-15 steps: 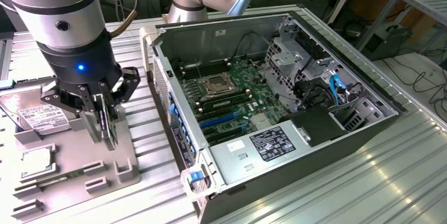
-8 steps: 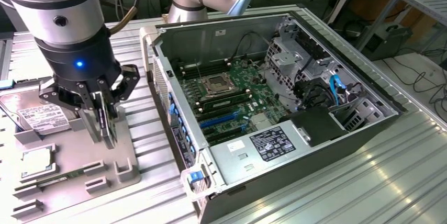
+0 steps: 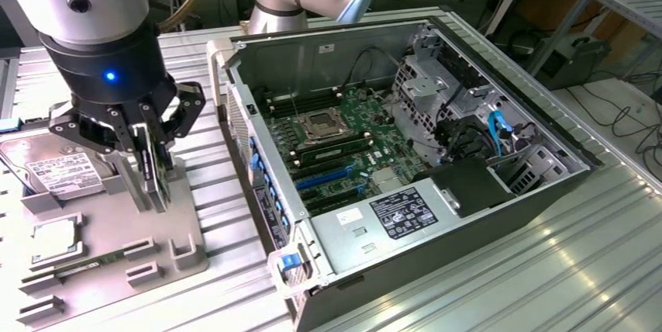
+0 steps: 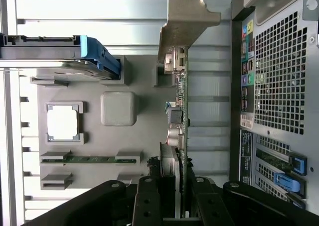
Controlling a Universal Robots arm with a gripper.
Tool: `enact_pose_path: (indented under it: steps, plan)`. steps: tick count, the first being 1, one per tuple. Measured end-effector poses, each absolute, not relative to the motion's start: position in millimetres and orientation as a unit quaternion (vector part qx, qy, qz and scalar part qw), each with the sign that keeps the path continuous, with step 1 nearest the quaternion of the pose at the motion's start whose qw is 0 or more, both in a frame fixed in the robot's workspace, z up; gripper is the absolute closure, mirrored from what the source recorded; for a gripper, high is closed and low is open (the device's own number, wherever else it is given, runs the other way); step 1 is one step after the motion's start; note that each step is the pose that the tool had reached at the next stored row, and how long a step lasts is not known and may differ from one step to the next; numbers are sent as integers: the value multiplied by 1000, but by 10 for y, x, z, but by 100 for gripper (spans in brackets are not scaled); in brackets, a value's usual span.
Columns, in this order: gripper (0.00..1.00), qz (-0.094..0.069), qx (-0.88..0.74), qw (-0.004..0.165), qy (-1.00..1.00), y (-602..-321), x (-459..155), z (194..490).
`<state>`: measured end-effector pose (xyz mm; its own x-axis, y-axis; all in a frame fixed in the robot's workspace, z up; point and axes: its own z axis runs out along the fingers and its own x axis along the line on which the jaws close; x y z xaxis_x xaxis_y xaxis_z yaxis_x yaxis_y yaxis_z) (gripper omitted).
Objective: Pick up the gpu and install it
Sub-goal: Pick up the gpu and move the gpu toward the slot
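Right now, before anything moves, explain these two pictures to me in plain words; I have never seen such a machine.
The grey and black column is a robot arm; at its end sits a gripper, a fingered claw. One picture comes from a camera off the arm, the other from a camera on its wrist, looking along the fingers. On a grey tray lie computer parts: a hard drive, a square chip and a thin memory stick. Beside the tray lies an open computer case, its motherboard exposed. The claw is closed on the gpu, a thin card held on edge at the tray.
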<state>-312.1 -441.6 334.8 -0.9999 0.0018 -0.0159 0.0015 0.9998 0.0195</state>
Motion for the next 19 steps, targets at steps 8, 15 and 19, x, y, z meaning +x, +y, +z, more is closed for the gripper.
enact_pose_path:
  steps: [8,15,19]
  plan:
    - [72,10,1,8,1000,-4416,-3119,3511]
    - [72,10,1,8,1000,-4416,-3119,3600]
    - [72,10,1,8,1000,-4416,-3119,3651]
